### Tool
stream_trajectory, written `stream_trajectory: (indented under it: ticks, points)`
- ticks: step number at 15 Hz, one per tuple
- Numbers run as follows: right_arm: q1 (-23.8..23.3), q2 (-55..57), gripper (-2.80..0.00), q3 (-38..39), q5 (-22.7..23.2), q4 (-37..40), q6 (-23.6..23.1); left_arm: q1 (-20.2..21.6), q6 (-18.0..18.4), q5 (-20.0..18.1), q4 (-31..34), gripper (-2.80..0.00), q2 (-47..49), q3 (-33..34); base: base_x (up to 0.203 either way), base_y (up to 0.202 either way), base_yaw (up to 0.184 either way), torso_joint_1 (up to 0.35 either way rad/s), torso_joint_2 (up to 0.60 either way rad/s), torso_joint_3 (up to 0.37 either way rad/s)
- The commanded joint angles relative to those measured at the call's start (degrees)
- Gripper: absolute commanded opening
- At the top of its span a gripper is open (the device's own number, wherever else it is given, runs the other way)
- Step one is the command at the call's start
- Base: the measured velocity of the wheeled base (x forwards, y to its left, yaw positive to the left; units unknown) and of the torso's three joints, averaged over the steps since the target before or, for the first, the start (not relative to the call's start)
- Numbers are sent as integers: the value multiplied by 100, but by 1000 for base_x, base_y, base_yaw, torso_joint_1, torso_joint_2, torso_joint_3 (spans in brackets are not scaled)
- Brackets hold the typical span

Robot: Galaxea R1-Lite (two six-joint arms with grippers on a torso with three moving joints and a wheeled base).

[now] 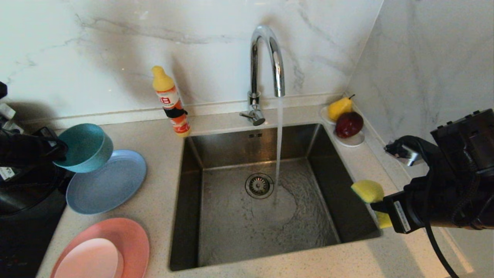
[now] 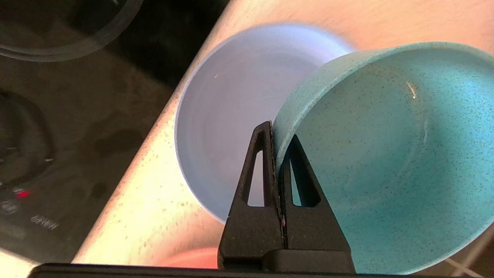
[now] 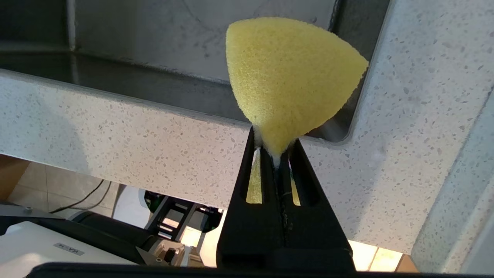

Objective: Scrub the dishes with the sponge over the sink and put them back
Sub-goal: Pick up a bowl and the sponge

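My left gripper (image 2: pixel 274 135) is shut on the rim of the teal bowl (image 1: pixel 85 147), one finger inside and one outside. It holds the bowl tilted, lifted above the grey-blue plate (image 1: pixel 106 182) on the counter left of the sink (image 1: pixel 216 216). The teal bowl (image 2: pixel 386 154) fills much of the left wrist view, with the grey-blue plate (image 2: pixel 227 119) behind it. A small pale pink dish (image 1: pixel 90 259) lies on the salmon-pink plate (image 1: pixel 131 239) at the front left. My right gripper (image 3: pixel 274 148) is shut on the yellow sponge (image 3: pixel 289 77), held over the sink's right rim. The sponge (image 1: pixel 367 190) shows there too.
Water runs from the chrome tap (image 1: pixel 266 58) into the basin beside the drain strainer (image 1: pixel 259 185). A yellow-capped detergent bottle (image 1: pixel 171 102) stands behind the sink's left corner. A white dish with fruit (image 1: pixel 347 119) sits at the back right. A black stovetop (image 1: pixel 23 216) borders the counter's left.
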Motion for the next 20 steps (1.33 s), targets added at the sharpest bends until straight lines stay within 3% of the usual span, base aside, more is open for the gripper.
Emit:
stream_trajectory:
  ticks: [1,3,6,8,11,14,16,18,20]
  points:
    - [14,-61,-280,-8,-3,-20,4,-19,17,-13,197,-280,-900,-33,0,0,0,0,0,0]
    - [14,-79,-280,-25,-3,-20,4,-128,48,-228,468,-280,-1453,-124,0,0,0,0,0,0]
    - [14,-88,-280,-43,6,-20,4,-619,108,-718,1252,-280,-1875,-579,0,0,0,0,0,0]
    - [14,-70,-280,-78,6,-29,4,-1112,138,-760,1409,-280,-1963,-755,0,0,0,0,0,0]
    - [14,-88,-280,-87,-2,-64,4,-2183,322,-757,1694,-280,-2069,-821,0,0,0,0,0,0]
    - [14,-115,-280,-87,-3,-64,4,-3223,376,-546,1814,-280,-2000,-662,0,0,0,0,0,0]
    - [14,-145,-280,-96,-7,-72,13,-3791,405,-134,1783,-280,-1669,-414,0,0,0,0,0,0]
    - [23,-209,-280,-96,-82,-142,4,-4288,377,314,1585,-280,-1268,-197,0,0,0,0,0,0]
    - [23,-228,-280,-87,-90,-143,4,-4516,196,566,1087,-280,-903,-110,0,0,0,0,0,0]
